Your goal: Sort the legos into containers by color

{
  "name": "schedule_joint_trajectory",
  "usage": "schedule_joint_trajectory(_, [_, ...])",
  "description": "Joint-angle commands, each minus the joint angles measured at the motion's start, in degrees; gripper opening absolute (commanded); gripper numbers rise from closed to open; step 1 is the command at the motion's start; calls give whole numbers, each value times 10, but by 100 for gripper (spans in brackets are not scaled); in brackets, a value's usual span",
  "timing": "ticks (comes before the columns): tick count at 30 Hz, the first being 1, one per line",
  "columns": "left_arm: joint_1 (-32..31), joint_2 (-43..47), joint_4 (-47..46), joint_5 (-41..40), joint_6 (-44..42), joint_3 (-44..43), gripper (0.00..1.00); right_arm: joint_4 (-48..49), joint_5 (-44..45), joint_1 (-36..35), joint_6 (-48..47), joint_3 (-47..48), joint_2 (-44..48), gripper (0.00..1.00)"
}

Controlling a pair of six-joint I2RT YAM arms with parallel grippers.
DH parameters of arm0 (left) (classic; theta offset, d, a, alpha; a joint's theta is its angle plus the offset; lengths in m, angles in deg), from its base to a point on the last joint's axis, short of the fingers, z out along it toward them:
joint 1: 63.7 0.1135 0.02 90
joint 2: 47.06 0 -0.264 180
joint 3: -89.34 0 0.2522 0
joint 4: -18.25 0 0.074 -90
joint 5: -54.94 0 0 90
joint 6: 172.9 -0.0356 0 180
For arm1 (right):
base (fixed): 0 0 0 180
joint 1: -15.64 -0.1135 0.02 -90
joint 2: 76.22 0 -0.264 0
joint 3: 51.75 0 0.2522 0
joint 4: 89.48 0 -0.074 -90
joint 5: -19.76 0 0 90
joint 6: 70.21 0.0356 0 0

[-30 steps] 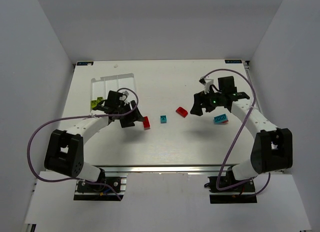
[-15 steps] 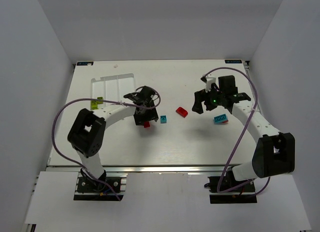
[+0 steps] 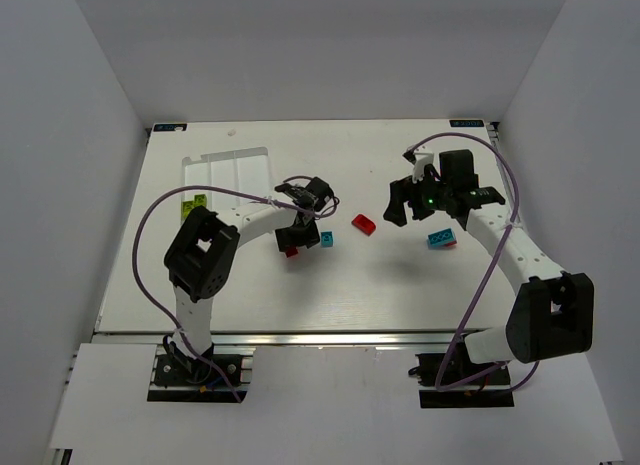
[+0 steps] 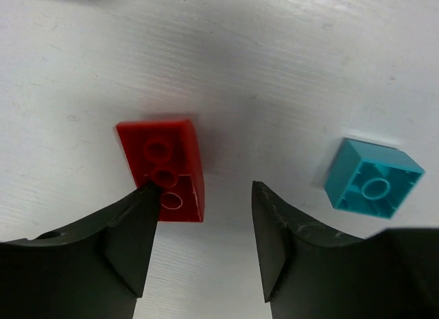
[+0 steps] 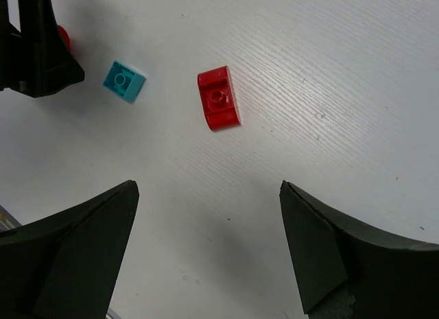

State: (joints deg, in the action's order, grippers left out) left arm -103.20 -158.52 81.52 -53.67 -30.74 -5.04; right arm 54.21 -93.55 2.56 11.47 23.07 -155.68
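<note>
My left gripper (image 3: 301, 239) (image 4: 204, 188) hangs open low over the table. Its left fingertip (image 4: 147, 192) touches a red lego (image 4: 164, 168) (image 3: 291, 251) that lies stud-side up, mostly beyond the tips. A small teal lego (image 4: 374, 185) (image 3: 327, 240) (image 5: 124, 81) sits just right of the other finger. A curved red lego (image 3: 363, 224) (image 5: 219, 97) lies mid-table, ahead of my right gripper (image 3: 405, 212) (image 5: 207, 188), which is wide open and holds nothing. A larger cyan lego (image 3: 440, 239) with a pinkish edge lies to its right. The white containers (image 3: 228, 165) hold yellow-green legos (image 3: 190, 205).
White walls close in the table on three sides. The left arm's purple cable (image 3: 150, 220) loops over the tray's near end. The right arm's cable (image 3: 505, 205) arcs above the cyan brick.
My left arm swung right from beside the tray to the red brick and its jaws narrowed a little. The bricks stayed put. The right arm barely moved.
</note>
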Motion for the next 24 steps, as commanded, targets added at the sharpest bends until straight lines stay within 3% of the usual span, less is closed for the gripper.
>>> schedule_joint_trajectory(1, [-2, -6, 17, -33, 11, -18, 65, 15, -11, 6, 5, -1, 20, 89])
schedule_joint_trajectory(6, [-2, -14, 23, -43, 3, -17, 57, 15, -18, 10, 6, -1, 22, 89])
schedule_joint_trajectory(10, [-2, -7, 22, -49, -9, -12, 57, 15, -22, 15, 6, -1, 23, 89])
schedule_joint_trajectory(17, [-2, 31, 3, -42, -53, 6, 69, 15, -29, 17, 7, -1, 20, 89])
schedule_joint_trajectory(24, [-7, 100, -46, -45, -96, 45, 76, 14, -32, 17, 7, -2, 18, 89])
